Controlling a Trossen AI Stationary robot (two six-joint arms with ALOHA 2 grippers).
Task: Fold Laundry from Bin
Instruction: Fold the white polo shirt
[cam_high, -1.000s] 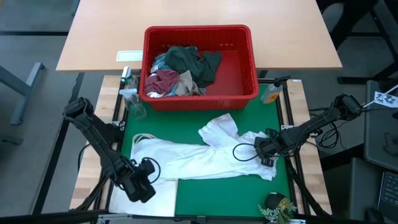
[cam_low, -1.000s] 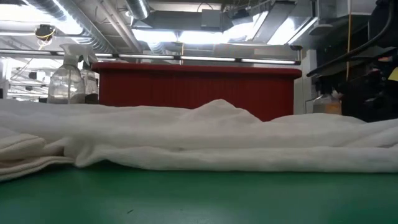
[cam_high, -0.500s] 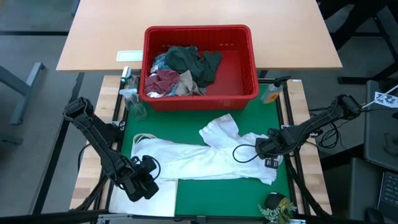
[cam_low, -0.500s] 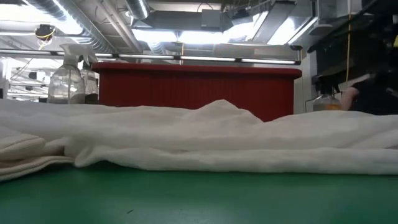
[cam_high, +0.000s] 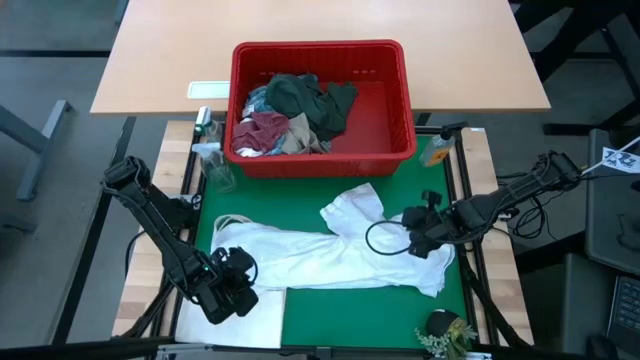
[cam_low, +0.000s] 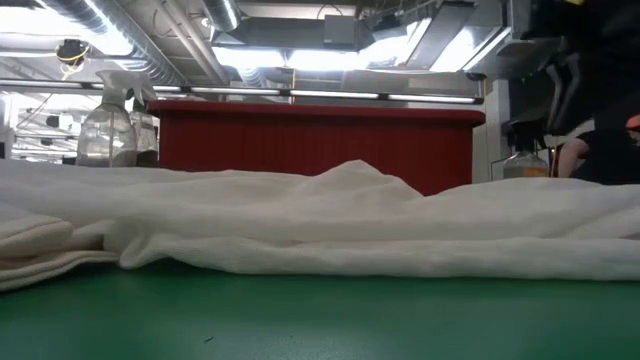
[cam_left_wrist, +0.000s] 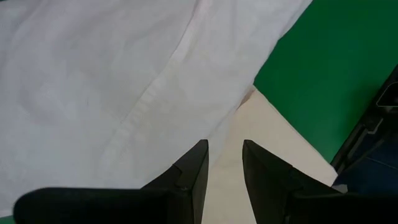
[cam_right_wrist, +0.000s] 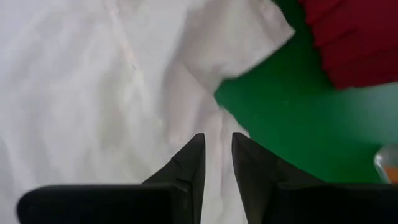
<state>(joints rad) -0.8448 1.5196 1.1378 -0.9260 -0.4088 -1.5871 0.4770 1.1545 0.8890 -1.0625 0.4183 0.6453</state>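
The red bin (cam_high: 405, 140) stands at the far side of the green mat (cam_high: 340, 315). It holds dark green, maroon and beige laundry (cam_high: 295, 110). A white garment (cam_high: 320, 250) lies spread flat across the mat; the low view shows it as a long low heap (cam_low: 320, 225). My left gripper (cam_high: 232, 290) hovers at the mat's near left, over the garment's left edge (cam_left_wrist: 124, 93) and a cream tote bag (cam_left_wrist: 261, 137). Its fingers stand slightly open, with nothing between them. My right gripper (cam_high: 413, 240) hangs above the garment's right part (cam_right_wrist: 124, 81), also slightly open and holding nothing.
A clear spray bottle (cam_high: 212, 160) stands left of the bin and a black-topped bottle (cam_high: 437, 150) to its right. A small dark object with sprigs (cam_high: 440, 328) sits at the mat's near right corner. Bare green mat lies near the front edge.
My right gripper has risen off the white garment, drifted a little toward the table's left and far side, and tipped. The garment stays flat on the mat. My left gripper has turned slightly in place.
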